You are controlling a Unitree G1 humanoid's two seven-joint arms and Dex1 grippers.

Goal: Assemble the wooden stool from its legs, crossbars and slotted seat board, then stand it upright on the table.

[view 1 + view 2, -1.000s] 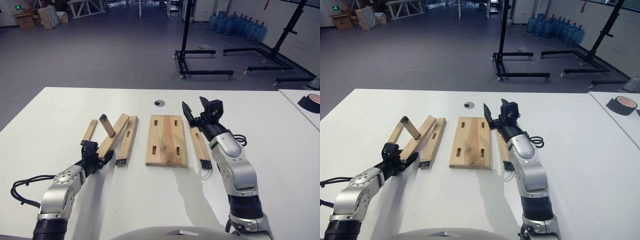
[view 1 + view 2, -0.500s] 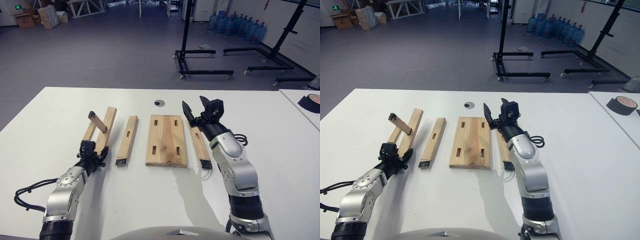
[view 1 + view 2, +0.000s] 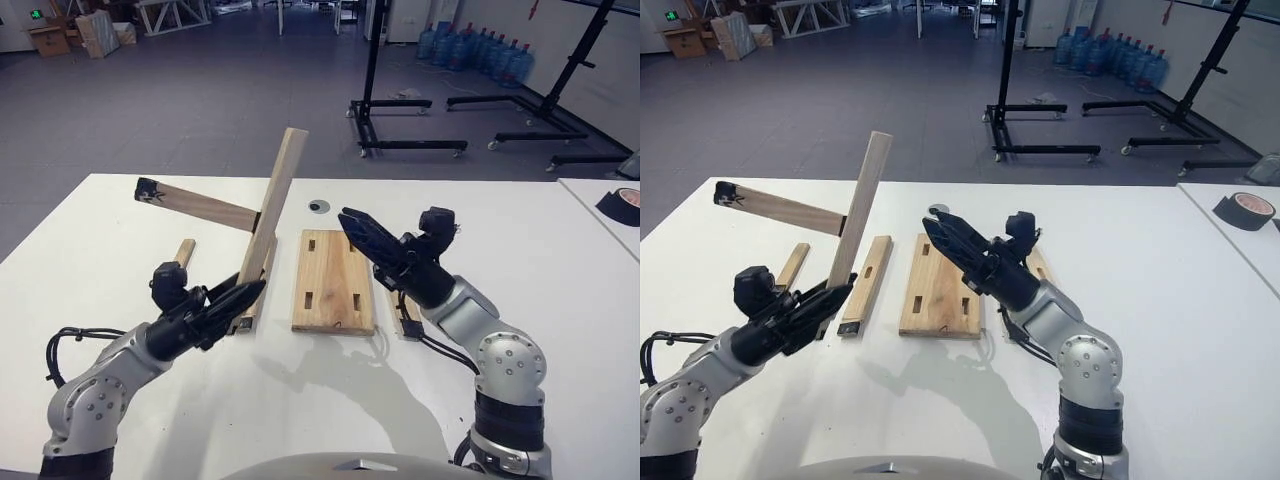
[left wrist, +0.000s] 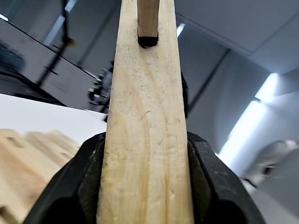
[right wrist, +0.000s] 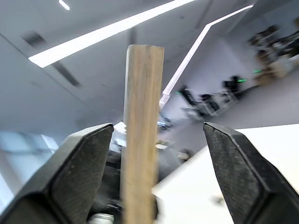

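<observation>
Leg (image 3: 272, 205) with a crossbar (image 3: 200, 206) set in its slot stands tilted above the counter (image 3: 560, 300), its lower end clamped in the left fingers (image 3: 228, 300). The right fingers (image 3: 368, 232) hover spread wide over the seat board (image 3: 333, 285), near the leg but apart from it. The seat board lies flat on the counter.

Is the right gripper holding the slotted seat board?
No, the seat board lies flat on the table; the open right gripper hovers apart from it.
</observation>
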